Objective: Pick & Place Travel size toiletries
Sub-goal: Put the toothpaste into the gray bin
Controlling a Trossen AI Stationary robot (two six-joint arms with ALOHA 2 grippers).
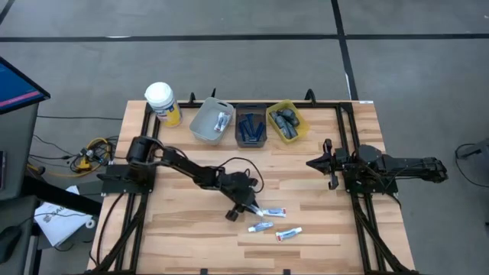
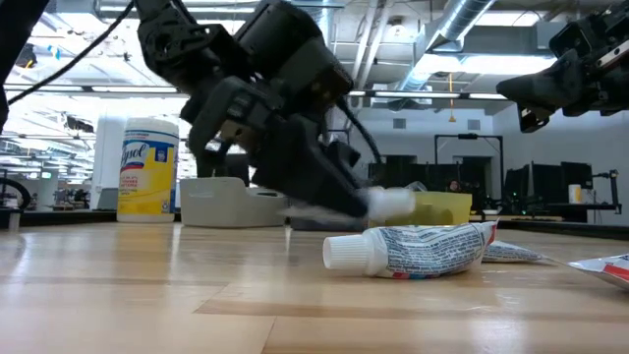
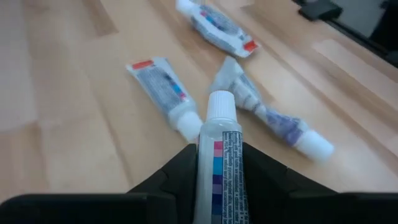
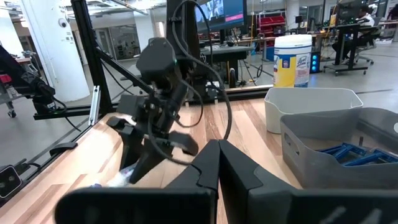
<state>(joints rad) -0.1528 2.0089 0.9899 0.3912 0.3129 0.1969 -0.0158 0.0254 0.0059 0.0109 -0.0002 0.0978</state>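
**Left gripper has one tube; bins lie up-table from it**

Table (image 1: 191, 237): light wood, both arms on it. Along the far edge sit a yellow jar (image 1: 163, 103) with white lid, then three bins in a row: grey bin (image 1: 200, 124), dark bin (image 1: 250, 138), yellow bin (image 1: 299, 130). The grey bin already holds what looks like a tube, the dark one blue razors (image 4: 348, 152), the yellow one dark mini bottles (image 1: 288, 120).

Left arm reaches out to mid-table, near edge. Left gripper (image 1: 243, 206) is low over the wood, its two fingers clamped on a small white tube (image 3: 219, 168). Tube's long axis runs straight out along the fingers, cap end forward, clear in the left wrist view.

Right arm waits well apart at the right side. Right gripper (image 1: 330, 163) holds nothing, fingers pressed together.

Three more tubes lie loose on the table just beyond the left gripper: one (image 1: 273, 211) nearest, a second (image 1: 260, 227), a third (image 1: 289, 234).

Judgement: carry comes next. The grey bin lies up-table and slightly left of the held tube, well apart; left arm is far nearer to it than the right
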